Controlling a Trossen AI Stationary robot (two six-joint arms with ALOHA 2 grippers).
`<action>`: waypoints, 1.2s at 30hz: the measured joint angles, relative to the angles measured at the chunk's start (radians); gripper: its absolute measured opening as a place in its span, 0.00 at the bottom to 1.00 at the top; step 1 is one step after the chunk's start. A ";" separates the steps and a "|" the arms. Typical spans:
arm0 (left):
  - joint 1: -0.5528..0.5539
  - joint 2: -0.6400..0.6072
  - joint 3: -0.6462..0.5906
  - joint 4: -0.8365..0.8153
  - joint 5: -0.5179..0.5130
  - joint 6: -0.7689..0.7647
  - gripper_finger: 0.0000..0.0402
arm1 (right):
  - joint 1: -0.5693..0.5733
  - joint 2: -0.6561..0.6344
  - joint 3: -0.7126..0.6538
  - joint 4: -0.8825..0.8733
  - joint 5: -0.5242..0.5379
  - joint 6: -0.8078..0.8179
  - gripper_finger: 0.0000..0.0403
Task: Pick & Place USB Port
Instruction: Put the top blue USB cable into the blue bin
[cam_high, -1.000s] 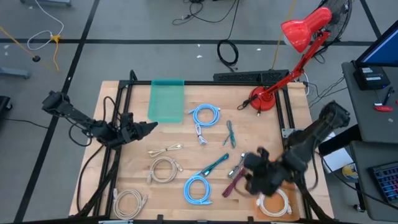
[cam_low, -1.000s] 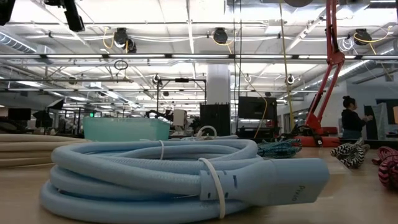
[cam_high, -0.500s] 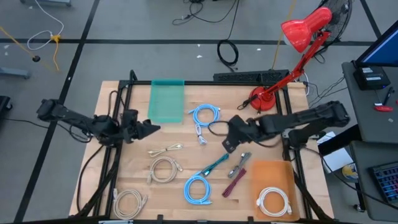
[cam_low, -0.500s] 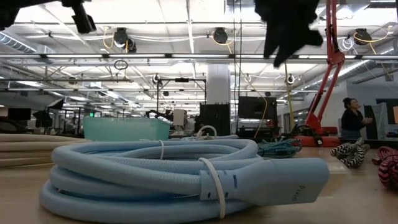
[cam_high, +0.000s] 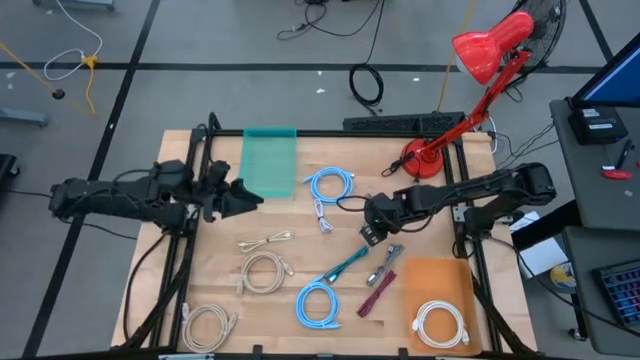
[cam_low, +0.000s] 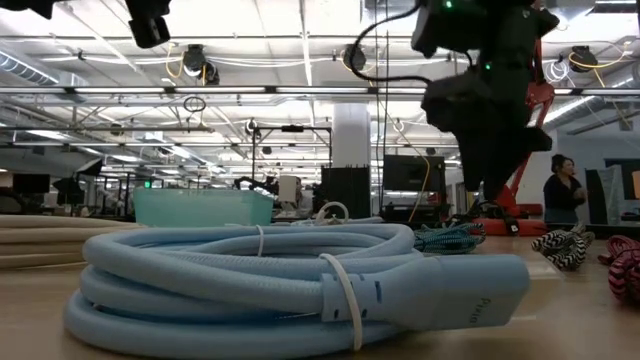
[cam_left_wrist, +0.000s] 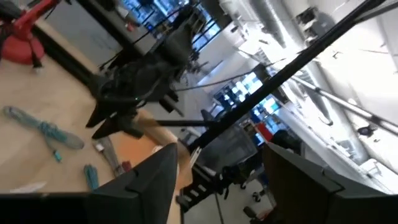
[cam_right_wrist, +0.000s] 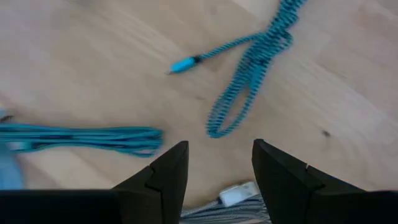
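Worked across a wooden table (cam_high: 200, 290), with a green tray (cam_high: 270, 165) at its far edge as the mark for everything else. Found an orange mat (cam_high: 435, 280) diagonally opposite that tray, probably the drop-off place, since a white coil (cam_high: 440, 325) already lay on it.

Found the left gripper (cam_high: 240, 195) just beside the tray's near left corner, off the cables, apparently parked out of the way. Showed its jaws spread wide with nothing between them in its wrist view (cam_left_wrist: 217, 162).

Found the right gripper (cam_high: 368, 232) well to the tray's right and nearer the front, low over the table. Showed its jaws parted and empty in its wrist view (cam_right_wrist: 219, 152), probably lined up for a pick.

Took the task's thing to be a teal braided cable (cam_high: 368, 213), lying loose on the wood right of the tray, just beside that gripper and untouched. Saw its plug end best in the right wrist view (cam_right_wrist: 249, 68). Missed it almost wholly in the low view, blocked by a light blue coil (cam_low: 290, 280). Caught there alone a person (cam_low: 562, 190) far behind the table.
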 joint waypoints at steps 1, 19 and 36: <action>0.009 0.000 0.000 0.007 0.016 -0.005 0.60 | 0.000 0.001 -0.014 0.017 0.012 0.002 0.41; 0.066 0.002 0.000 0.003 0.118 -0.034 0.61 | -0.040 0.000 -0.183 0.368 0.157 -0.001 0.41; 0.065 0.002 0.000 0.030 0.124 -0.049 0.61 | -0.056 0.001 -0.239 0.391 0.131 0.023 0.41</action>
